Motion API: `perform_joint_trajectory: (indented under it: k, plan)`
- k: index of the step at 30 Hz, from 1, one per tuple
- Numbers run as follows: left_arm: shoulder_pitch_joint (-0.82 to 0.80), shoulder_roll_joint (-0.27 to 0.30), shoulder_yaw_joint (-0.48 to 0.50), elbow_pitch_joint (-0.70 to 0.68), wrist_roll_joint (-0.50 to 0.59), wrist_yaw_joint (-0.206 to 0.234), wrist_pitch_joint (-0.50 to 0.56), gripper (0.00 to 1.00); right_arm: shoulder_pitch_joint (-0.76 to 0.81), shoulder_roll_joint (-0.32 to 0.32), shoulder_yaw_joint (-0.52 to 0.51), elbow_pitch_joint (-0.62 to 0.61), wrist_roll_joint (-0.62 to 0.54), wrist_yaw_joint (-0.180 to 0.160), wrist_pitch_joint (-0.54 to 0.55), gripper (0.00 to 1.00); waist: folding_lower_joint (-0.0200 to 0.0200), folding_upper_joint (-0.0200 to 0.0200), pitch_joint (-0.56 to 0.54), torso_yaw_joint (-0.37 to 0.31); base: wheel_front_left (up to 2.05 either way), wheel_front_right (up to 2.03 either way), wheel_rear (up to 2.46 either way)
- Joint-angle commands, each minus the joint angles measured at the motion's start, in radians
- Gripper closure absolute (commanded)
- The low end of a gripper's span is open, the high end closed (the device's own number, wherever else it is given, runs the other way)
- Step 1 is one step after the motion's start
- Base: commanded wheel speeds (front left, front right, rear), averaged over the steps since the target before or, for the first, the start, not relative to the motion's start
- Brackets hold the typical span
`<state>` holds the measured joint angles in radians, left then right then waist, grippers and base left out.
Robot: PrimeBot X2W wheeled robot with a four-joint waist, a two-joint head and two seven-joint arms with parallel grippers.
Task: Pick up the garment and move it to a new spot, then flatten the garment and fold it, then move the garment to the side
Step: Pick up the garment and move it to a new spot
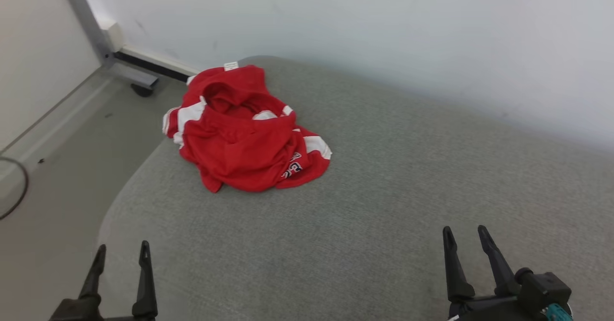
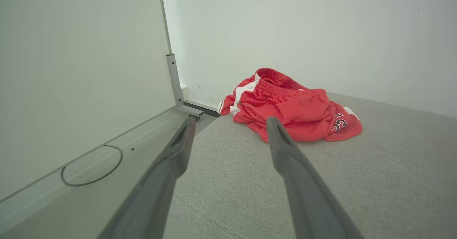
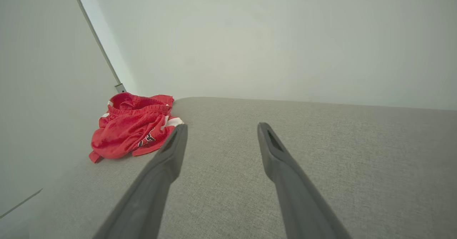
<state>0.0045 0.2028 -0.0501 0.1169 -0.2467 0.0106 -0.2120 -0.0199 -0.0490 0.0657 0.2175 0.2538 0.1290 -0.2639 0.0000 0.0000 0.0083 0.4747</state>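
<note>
The garment (image 1: pixel 242 129) is a pair of red shorts with white stripes and dark lettering, lying crumpled near the far left corner of a grey upholstered surface (image 1: pixel 383 191). My left gripper (image 1: pixel 122 249) stands open at the lower left, over the surface's near left edge, well short of the shorts. My right gripper (image 1: pixel 464 234) is open at the lower right, empty. Ahead of the open left fingers lies the garment (image 2: pixel 292 108), beyond their tips. In the right wrist view the garment (image 3: pixel 132 128) sits far off to the left of the open right gripper (image 3: pixel 219 128).
A white wall (image 1: pixel 383 33) runs behind the surface. To the left is bare floor (image 1: pixel 62 167) with a dark cable loop (image 1: pixel 14 186). A grey metal post on a wheeled base (image 1: pixel 103 42) stands in the corner.
</note>
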Motion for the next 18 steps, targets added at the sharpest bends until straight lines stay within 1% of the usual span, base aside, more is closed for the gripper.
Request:
perform_joint_trajectory:
  k: [1,8,13,15,18]
  plan:
    - [0.004,0.002,0.007,-0.003,-0.008,0.007,-0.009,0.0,-0.013,-0.002,0.007,0.002,0.001,0.003,-0.001,0.0,0.0,0.0,0.015,0.045,0.0,0.0,0.0]
    - [0.026,0.002,0.037,-0.018,-0.018,0.034,-0.027,0.0,-0.053,-0.003,0.037,0.023,-0.011,0.003,-0.001,0.0,0.0,0.0,0.041,0.057,0.0,0.0,0.0]
    - [0.032,-0.004,0.052,-0.026,-0.024,0.05,-0.035,0.0,-0.063,-0.003,0.04,0.029,-0.014,0.003,-0.001,0.0,0.0,0.0,0.049,0.057,0.0,0.0,0.0]
    - [0.018,-0.002,0.053,-0.022,-0.029,0.05,-0.036,0.0,-0.06,-0.003,0.029,0.027,-0.02,0.003,-0.001,0.0,0.0,0.0,0.053,0.056,0.0,0.0,0.0]
    - [-0.031,0.007,0.045,-0.01,-0.026,0.039,-0.028,0.0,-0.047,-0.003,0.003,0.016,-0.028,0.003,-0.001,0.0,0.0,0.0,0.059,0.051,0.0,0.0,0.0]
